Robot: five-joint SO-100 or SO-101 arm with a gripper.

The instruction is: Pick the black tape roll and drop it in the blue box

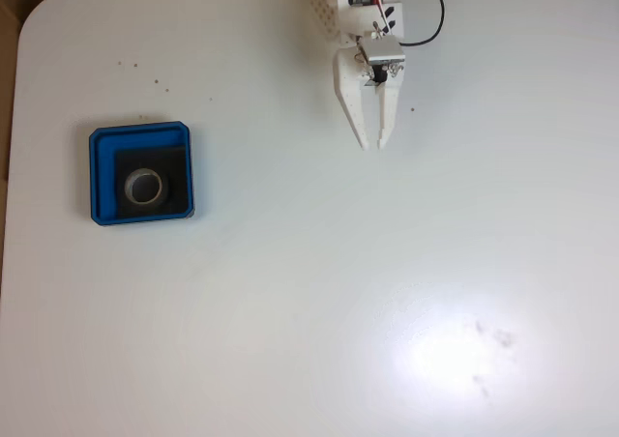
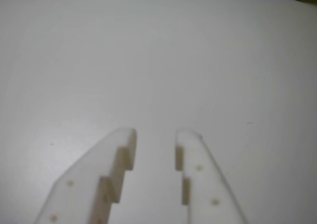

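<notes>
The black tape roll (image 1: 146,187) lay flat inside the blue box (image 1: 102,139) at the fixed view's left, hollow centre facing up. Well apart on the white counter (image 1: 309,311), the gripper (image 1: 374,147) hung empty, fingers slightly parted and pointing down-frame.

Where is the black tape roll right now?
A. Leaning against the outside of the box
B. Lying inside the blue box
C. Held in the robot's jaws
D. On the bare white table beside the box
B: in the fixed view the black tape roll lies on the dark floor inside the blue box.
</notes>
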